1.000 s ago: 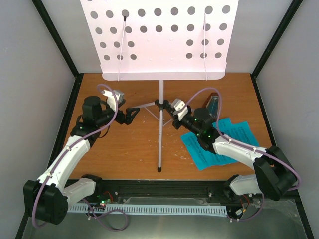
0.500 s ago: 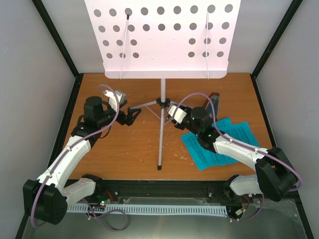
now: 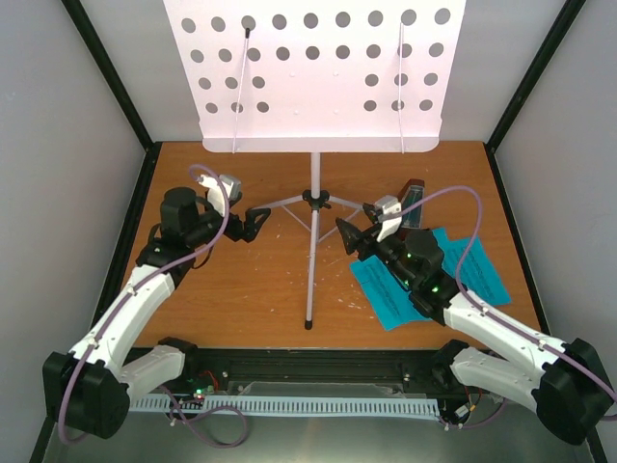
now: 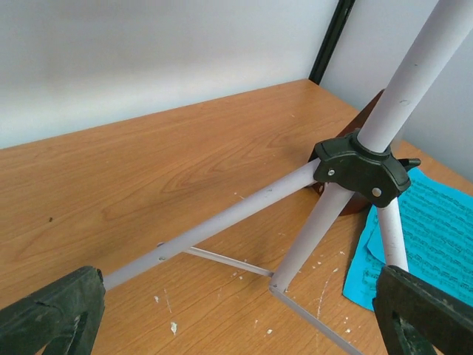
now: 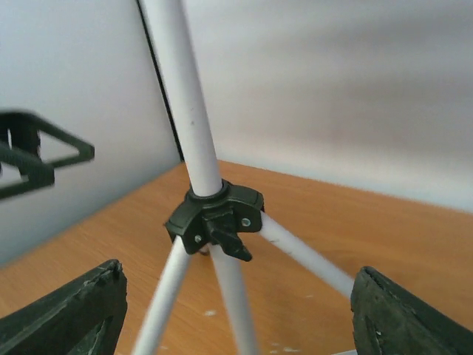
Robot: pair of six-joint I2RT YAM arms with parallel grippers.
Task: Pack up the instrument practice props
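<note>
As the left gripper (image 3: 253,222) hovers spread wide and empty by the left tripod leg (image 3: 280,204), the music stand (image 3: 318,87) stands mid-table, legs splayed. Right gripper (image 3: 349,236), jaws parted, holding nothing, faces the black leg hub (image 3: 310,198). Both seemingly flank it to fold the legs. Further right: metronome (image 3: 413,198), cyan sheet-music pages (image 3: 468,260), unpacked.

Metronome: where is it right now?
In the top view, the metronome sits on the right side of the table, just behind the cyan pages and right of the stand.

Pages (image 3: 477,265) lie right of music stand (image 3: 311,174) (metronome (image 3: 413,198) just behind them).
</note>
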